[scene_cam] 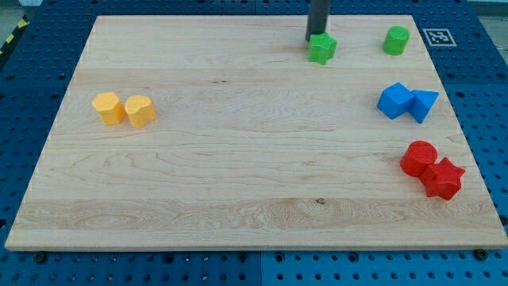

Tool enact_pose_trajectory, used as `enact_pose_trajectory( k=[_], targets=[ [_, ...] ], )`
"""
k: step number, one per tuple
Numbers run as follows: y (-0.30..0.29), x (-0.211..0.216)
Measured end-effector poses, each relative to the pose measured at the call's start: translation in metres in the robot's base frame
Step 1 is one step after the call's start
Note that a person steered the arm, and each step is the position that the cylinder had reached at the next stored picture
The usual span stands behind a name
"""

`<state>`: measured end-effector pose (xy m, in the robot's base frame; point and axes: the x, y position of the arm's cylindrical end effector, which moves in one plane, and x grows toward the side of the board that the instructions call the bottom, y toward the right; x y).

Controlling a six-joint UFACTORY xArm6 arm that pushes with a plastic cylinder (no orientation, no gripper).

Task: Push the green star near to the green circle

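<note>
While the dark rod drops straight down from the view's top, my tip (312,40) sits right at the upper-left shoulder of the green star (321,48), touching it or as good as. The rod stands upright, no lean to speak of, and there are no jaws on this arm to be open or closed: just the bare rod end pressed up beside the block.

That green star is up near the top edge of the wooden board (238,159), a little right of centre. Off to the view's right, along the same top strip, stands the green circle (396,40), apart from the star with bare wood between them and nothing in that lane. The circle itself is close to the board's top-right corner, so room behind it is slim.

Below the circle, by the right edge, a blue cube (394,101) touches a blue triangle (423,105). Further down, a red circle (418,158) nestles against a red star (443,179), close to the right edge. Over at the view's left, a yellow hexagon-like block (107,107) and a yellow heart-like block (140,110) sit side by side, well apart from everything else.
</note>
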<state>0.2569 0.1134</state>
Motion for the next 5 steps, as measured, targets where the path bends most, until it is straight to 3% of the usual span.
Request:
enact_pose_trajectory(
  k=[2, 5],
  targets=[
    [-0.101, 0.000],
    [-0.020, 0.014]
  ],
)
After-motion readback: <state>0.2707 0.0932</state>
